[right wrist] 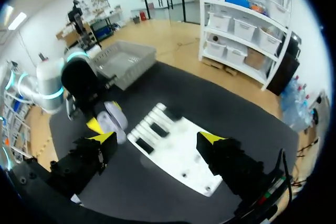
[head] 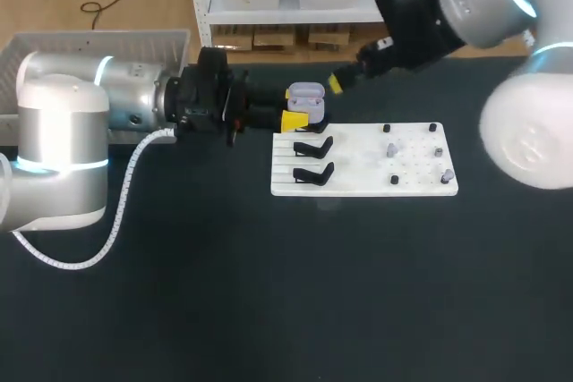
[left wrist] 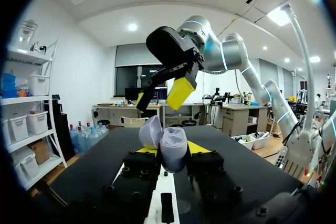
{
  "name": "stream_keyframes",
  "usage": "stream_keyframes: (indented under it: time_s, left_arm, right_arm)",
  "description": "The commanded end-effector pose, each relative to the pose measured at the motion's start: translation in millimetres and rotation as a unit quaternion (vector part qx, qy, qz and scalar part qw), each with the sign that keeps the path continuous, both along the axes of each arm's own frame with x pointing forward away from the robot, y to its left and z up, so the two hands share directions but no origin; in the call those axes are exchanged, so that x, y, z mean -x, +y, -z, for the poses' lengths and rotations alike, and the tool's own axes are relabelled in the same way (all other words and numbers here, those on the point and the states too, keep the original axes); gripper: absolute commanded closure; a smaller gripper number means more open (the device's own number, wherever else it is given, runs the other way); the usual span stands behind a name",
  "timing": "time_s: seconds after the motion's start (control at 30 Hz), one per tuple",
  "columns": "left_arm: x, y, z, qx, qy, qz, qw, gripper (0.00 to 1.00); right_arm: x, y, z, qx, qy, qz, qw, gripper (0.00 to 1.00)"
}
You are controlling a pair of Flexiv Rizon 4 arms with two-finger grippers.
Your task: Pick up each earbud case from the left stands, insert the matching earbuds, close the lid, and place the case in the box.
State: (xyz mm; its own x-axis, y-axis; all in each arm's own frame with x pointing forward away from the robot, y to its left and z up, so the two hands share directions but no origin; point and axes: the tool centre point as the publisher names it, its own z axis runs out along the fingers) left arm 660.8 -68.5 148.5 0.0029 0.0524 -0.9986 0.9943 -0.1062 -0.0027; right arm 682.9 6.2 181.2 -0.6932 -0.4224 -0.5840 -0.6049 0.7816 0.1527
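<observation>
Grey box (head: 98, 42) sits well off the left of the white board (head: 358, 187), farther back than it. Over the board's far left corner, the left gripper (head: 300, 109) is clamped on the lavender earbud case (head: 306, 93), whose lid stands open. Just beyond the board's far edge, close to the case, the right gripper (left wrist: 160, 98) hangs spread wide and empty. Small pale earbuds (head: 391, 149) stand on pegs on the board's right half. Picking the case looks done but no earbud is in hand yet. The right gripper should next drop to a matching earbud, pinch it lightly and seat it in the open case.
</observation>
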Motion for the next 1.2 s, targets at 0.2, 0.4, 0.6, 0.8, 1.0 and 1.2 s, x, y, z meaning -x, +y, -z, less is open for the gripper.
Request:
stream_keyframes:
  time_s: [0.2,0.4,0.6,0.8,1.0,1.2]
  left_arm:
    - [0.2,0,0.8,0.001,-0.001,0.000,1.000,1.00]
    - [0.2,0,0.8,0.001,-0.001,0.000,1.000,1.00]
    - [0.2,0,0.8,0.001,-0.001,0.000,1.000,1.00]
    - [0.2,0,0.8,0.001,-0.001,0.000,1.000,1.00]
    - [0.2,0,0.8,0.001,-0.001,0.000,1.000,1.00]
    - [0.2,0,0.8,0.001,-0.001,0.000,1.000,1.00]
  right_arm:
    - [32.0,-55,10,0.165,0.005,0.095,0.982,0.00]
    - [42.7,-79,36,0.207,0.045,0.116,0.970,0.00]
    - [51.8,-97,61,0.217,0.080,0.128,0.964,0.00]
    - [60.7,-112,83,0.214,0.109,0.140,0.961,0.00]
    - [67.1,-118,96,0.217,0.123,0.136,0.959,0.00]
    - [68.7,-123,106,0.227,0.128,0.126,0.957,0.50]
